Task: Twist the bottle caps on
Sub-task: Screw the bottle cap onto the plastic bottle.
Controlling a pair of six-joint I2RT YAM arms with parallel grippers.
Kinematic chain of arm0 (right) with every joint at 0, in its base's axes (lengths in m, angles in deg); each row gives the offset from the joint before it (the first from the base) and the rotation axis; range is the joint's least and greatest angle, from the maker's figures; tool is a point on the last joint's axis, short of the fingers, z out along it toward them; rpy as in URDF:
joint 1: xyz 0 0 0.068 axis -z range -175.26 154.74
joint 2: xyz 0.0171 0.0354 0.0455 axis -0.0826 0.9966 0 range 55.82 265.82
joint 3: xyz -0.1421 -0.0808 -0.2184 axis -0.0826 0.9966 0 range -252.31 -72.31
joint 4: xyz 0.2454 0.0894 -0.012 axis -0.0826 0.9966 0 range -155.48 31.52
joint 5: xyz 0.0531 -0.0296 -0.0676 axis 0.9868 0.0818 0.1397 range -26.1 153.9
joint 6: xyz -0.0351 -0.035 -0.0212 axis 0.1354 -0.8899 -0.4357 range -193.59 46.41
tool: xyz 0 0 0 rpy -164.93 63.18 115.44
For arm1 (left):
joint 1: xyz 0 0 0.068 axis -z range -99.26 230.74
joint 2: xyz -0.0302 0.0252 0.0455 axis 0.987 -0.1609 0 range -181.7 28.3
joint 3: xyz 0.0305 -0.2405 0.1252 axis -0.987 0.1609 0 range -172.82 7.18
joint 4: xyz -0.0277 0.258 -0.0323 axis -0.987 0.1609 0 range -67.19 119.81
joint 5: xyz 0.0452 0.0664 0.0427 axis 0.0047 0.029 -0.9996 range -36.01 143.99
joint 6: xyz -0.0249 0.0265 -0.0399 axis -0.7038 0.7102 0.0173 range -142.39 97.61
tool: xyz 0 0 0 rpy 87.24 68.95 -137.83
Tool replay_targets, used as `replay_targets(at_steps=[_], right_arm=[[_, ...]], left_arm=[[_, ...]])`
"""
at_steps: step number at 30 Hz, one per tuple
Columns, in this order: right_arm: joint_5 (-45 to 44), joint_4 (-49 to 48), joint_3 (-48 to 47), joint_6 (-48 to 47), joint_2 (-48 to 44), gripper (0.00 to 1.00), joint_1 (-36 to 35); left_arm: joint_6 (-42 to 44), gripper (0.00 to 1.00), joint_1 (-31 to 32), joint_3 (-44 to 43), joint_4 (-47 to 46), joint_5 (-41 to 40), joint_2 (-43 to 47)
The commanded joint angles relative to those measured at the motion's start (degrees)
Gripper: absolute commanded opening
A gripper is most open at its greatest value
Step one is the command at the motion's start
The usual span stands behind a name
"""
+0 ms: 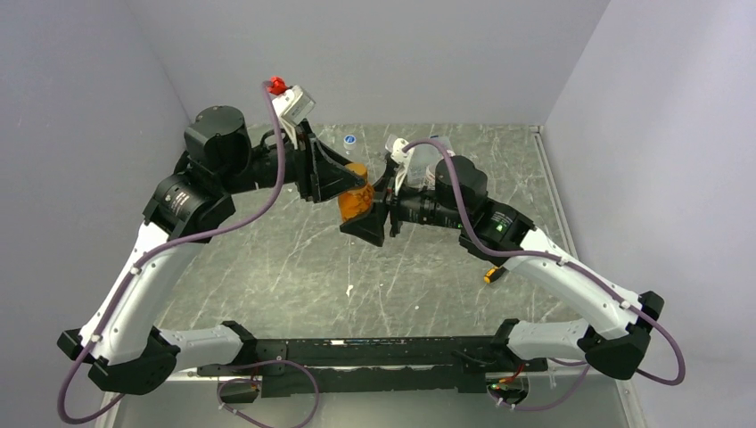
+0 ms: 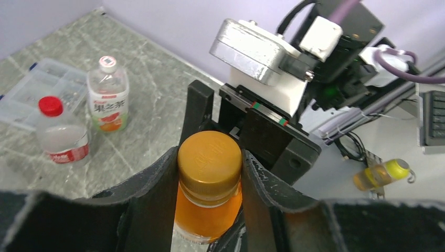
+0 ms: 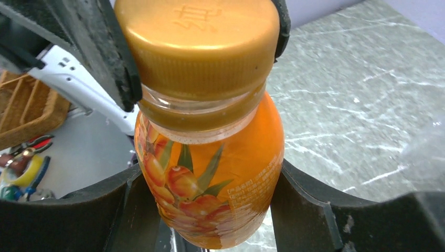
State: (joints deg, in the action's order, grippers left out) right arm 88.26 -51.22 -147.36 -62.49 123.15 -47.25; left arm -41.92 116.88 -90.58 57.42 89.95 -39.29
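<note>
At mid table (image 1: pixel 285 267) btw both arms, squat orange bottle (image 1: pixel 354 203) is clamped at its body by R fingers (image 3: pixel 304 215) while L fingers (image 2: pixel 260 194) pinch its gold cap (image 3: pixel 197 47); screw-on step, next prob needs L wrist twisting w/ R holding steady.

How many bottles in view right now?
5: orange one, body in right gripper, its cap in left gripper; red-capped one and white-capped one by the clear box; blue-capped one at the back of the table; tiny yellow-capped one lying beyond the right gripper. More may be hidden.
</note>
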Motion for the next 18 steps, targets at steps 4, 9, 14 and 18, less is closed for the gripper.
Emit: replay_targets(at_steps=[4, 9, 14, 18], right_arm=[[-11.2, -1.8, -1.5, 1.0, 0.5, 0.12, 0.6], [0.7, -6.9, -0.2, 2.1, -0.6, 0.12, 1.5], [16.4, -13.5, 1.4, 2.8, -2.1, 0.12, 2.1], [24.3, -16.3, 1.0, 4.0, -2.3, 0.12, 2.4]], left_arm=[[0.5, 0.09, 0.8, -0.6, 5.1, -1.1, 1.1], [1.3, 0.10, 0.8, 1.9, 2.0, 4.3, 2.7], [1.5, 0.07, 0.8, 3.2, 0.1, 12.0, 3.5], [0.0, 0.06, 0.8, 5.2, -3.5, 18.3, 4.7]])
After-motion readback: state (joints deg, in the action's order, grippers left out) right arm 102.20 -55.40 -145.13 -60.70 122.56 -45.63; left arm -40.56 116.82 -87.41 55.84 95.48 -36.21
